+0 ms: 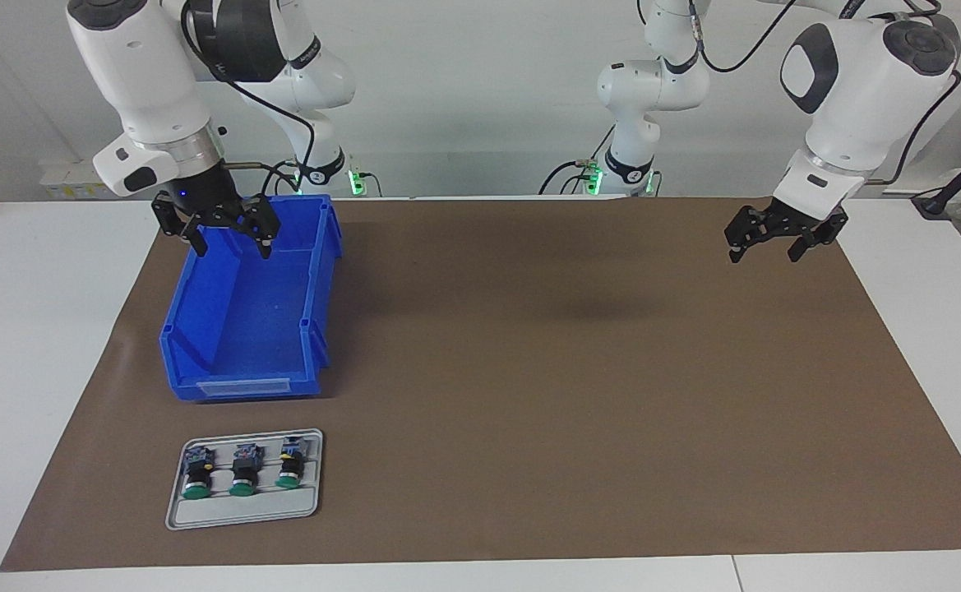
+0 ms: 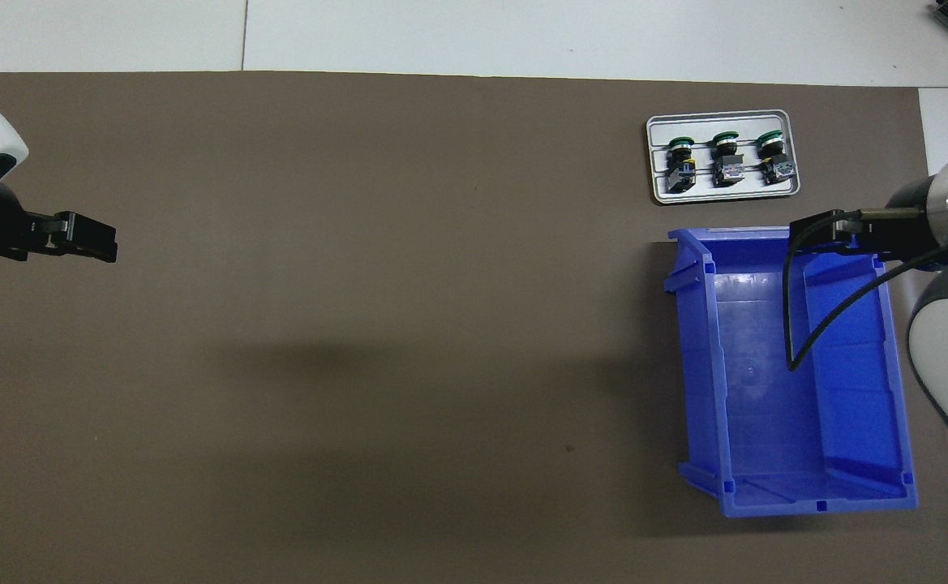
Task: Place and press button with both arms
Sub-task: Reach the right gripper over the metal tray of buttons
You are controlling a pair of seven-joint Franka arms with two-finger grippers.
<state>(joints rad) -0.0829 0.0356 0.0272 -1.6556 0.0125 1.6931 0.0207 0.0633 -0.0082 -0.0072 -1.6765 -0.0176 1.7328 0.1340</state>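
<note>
In the facing view, three green-capped buttons lie side by side in a grey tray [image 1: 243,510] at the right arm's end of the bench, farther from the robots than the blue bin [image 1: 200,329]. The middle button [image 1: 242,472] lies with its green cap pointing away from the robots. The right hand [image 1: 229,236] hangs over the bin's tray-side end, fingers spread, well apart from the tray and touching nothing. The left hand [image 1: 764,247] hovers over the bare brown mat [image 1: 570,370] at the left arm's end, fingers likewise spread, empty, well apart from the buttons. The mat covers most of the white bench [image 1: 36,329]; a pale wall and cables stand by the arm bases.

In the overhead view, the tray [image 2: 722,191] sits just beside the bin [image 2: 701,389], with the same button [image 2: 726,159] in the middle of its row. The right hand [image 2: 818,229] covers the bin's tray-side rim. The left hand [image 2: 88,242] is over open mat [image 2: 360,324].
</note>
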